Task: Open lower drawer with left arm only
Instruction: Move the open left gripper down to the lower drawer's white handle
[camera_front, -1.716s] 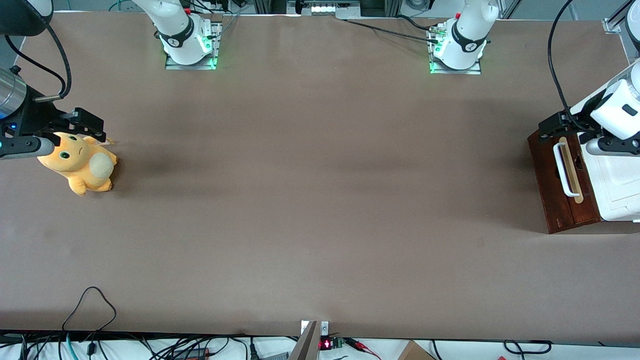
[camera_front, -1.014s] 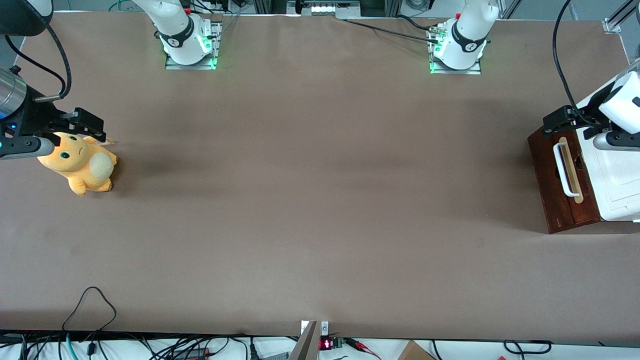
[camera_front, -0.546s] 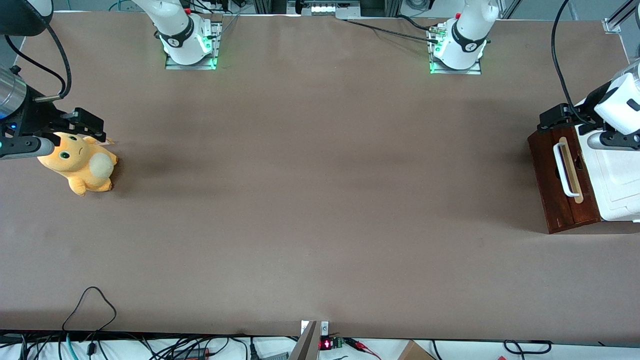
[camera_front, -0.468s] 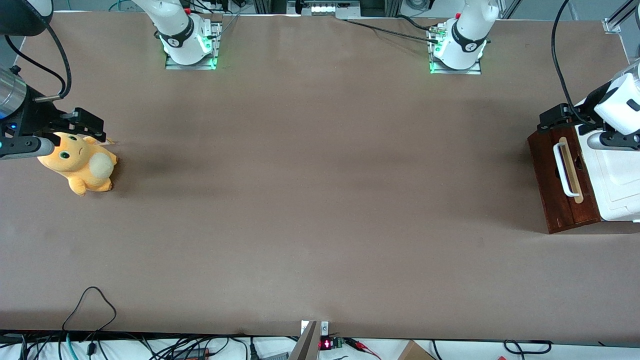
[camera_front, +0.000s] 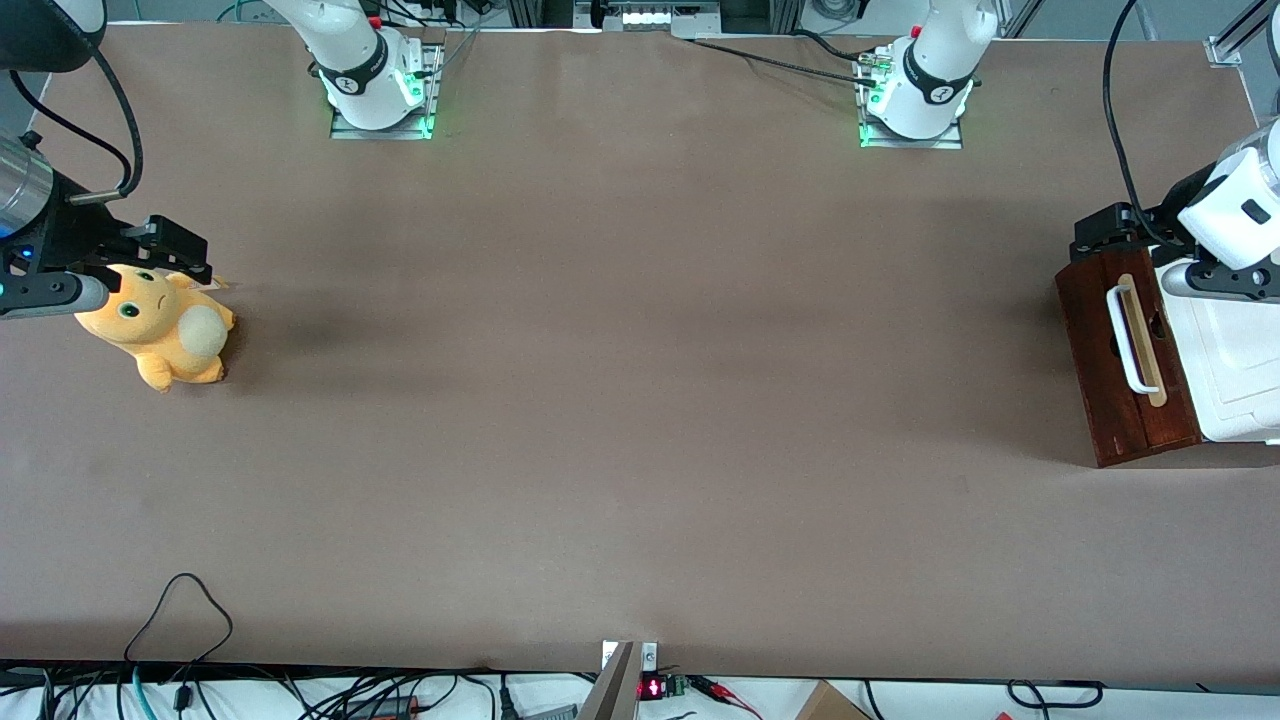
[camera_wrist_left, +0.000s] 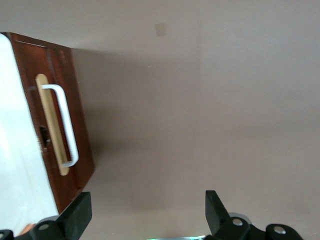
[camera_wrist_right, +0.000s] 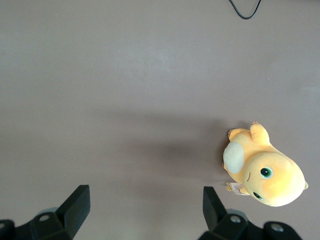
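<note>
Hovering my gripper (camera_front: 1098, 236), fingers spread, above the drawer (camera_front: 1105, 360) at the table (camera_front: 640, 400) edge, my end. Stiff wood, likely slides; hook the handle (camera_front: 1125, 338) mid-span.

Brown desk (camera_front: 640, 400). Dark wooden drawer unit (camera_front: 1125, 360) at working arm's end, hand (camera_front: 1100, 240) above its edge; orange plush toy (camera_front: 160, 330) at parked arm's end.

Wide brown table (camera_front: 640, 400), evenly lit surface
</note>
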